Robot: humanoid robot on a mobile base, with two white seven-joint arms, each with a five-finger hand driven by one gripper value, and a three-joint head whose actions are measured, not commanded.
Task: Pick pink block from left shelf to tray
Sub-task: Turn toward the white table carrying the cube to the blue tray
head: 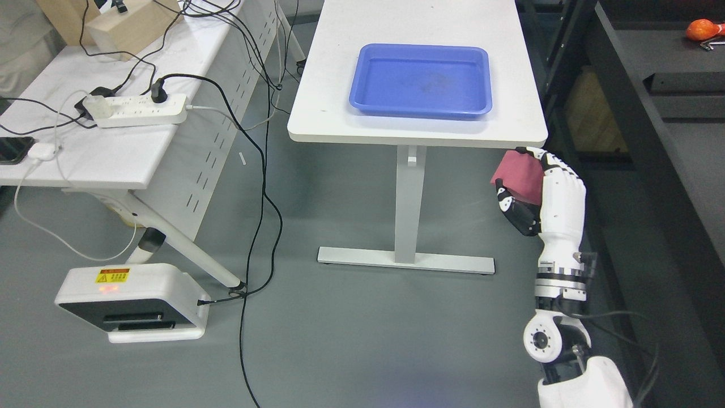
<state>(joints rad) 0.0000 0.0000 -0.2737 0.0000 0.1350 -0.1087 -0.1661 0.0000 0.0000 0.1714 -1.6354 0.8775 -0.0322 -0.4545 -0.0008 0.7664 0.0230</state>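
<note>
My right hand is raised just below and in front of the white table's front right corner, its fingers curled around the pink block. The block shows as a dull pink face between thumb and fingers, partly covered by them. An empty blue tray rests on the white table, up and to the left of the hand. The right arm comes in from the lower right. No left arm shows.
A dark shelf unit runs along the right edge, with an orange object on top. At left a second white desk carries a power strip and cables; a white device sits on the grey floor.
</note>
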